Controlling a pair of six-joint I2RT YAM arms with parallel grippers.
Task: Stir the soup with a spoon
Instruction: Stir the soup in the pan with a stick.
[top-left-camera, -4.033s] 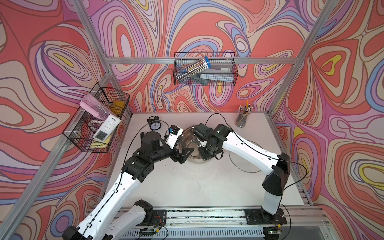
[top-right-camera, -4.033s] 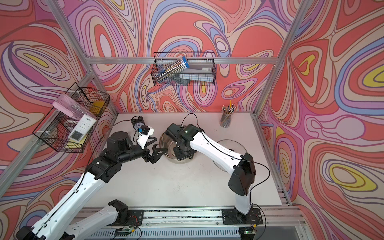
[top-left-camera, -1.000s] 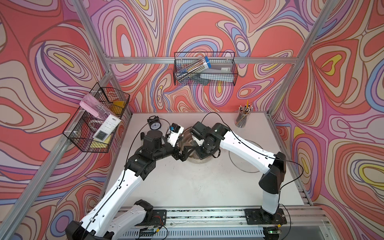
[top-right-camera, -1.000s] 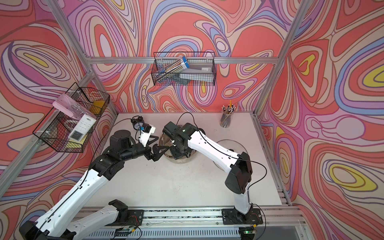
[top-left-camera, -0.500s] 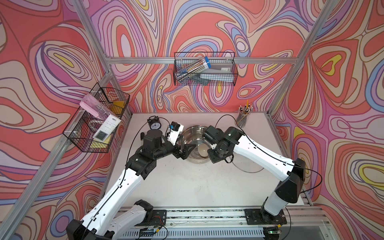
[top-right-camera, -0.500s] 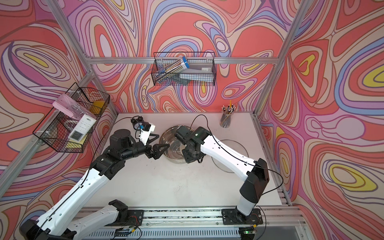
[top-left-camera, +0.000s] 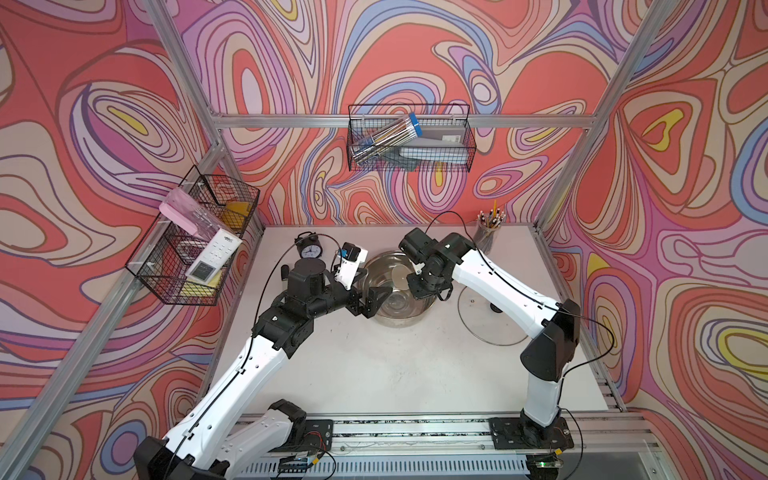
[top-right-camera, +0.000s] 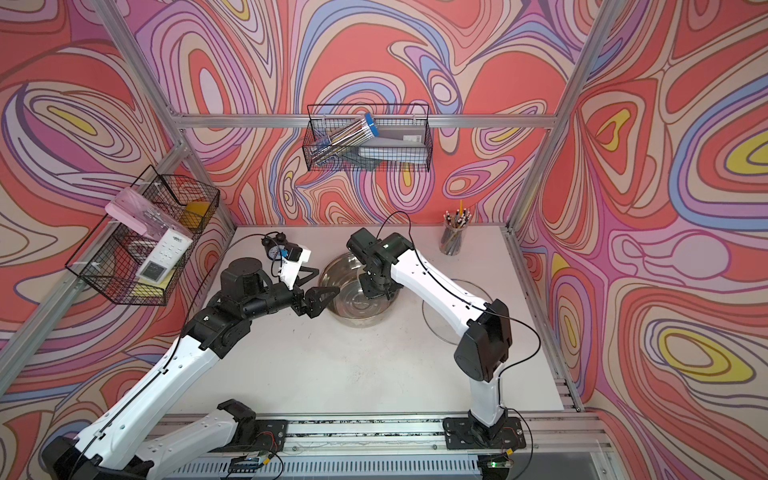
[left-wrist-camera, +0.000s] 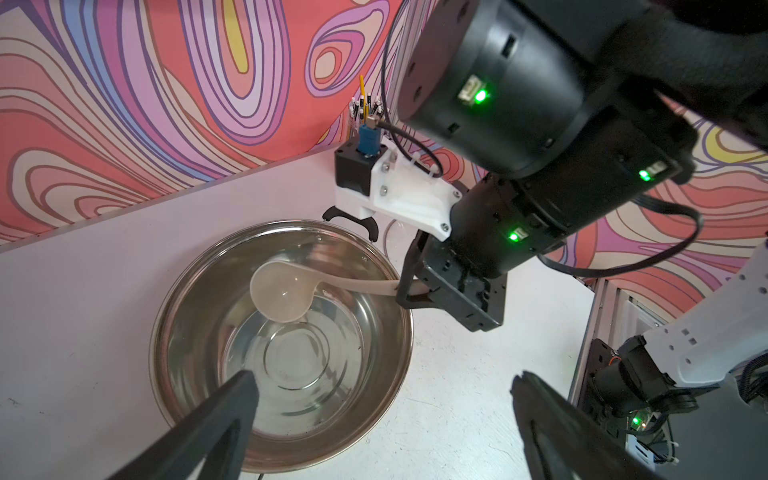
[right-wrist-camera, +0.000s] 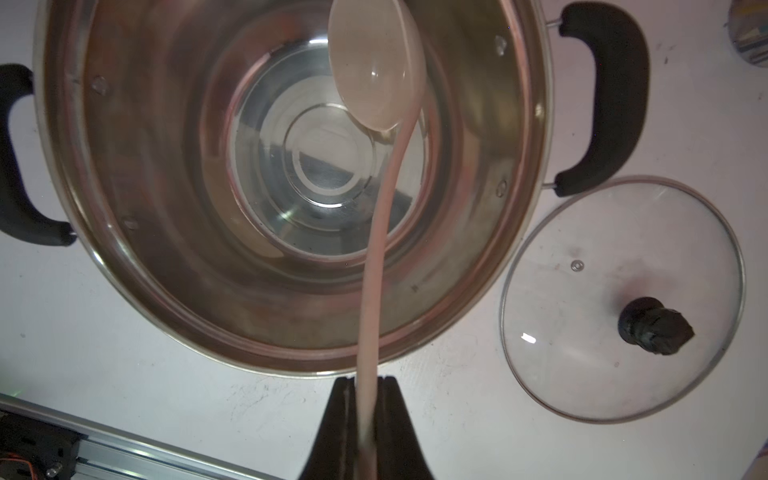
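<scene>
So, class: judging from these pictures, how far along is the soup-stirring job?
Done: the lid lies off on the table beside the pot, and the right gripper is shut on the spoon handle. In hand: the spoon's bowl is inside the pot, over the bare steel bottom. The left gripper hangs open by the rim. Left: likely the stirring; no swirl shows.

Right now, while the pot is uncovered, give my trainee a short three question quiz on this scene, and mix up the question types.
1. Fill in: the jaws of the left claw stand ____.
2. Which claw holds the spoon by its handle? A: left claw. B: right claw.
3. True or false: the glass lid sits on the pot.

Key: 1 open. 2 B. 3 false; it lies on the table beside the pot.
</scene>
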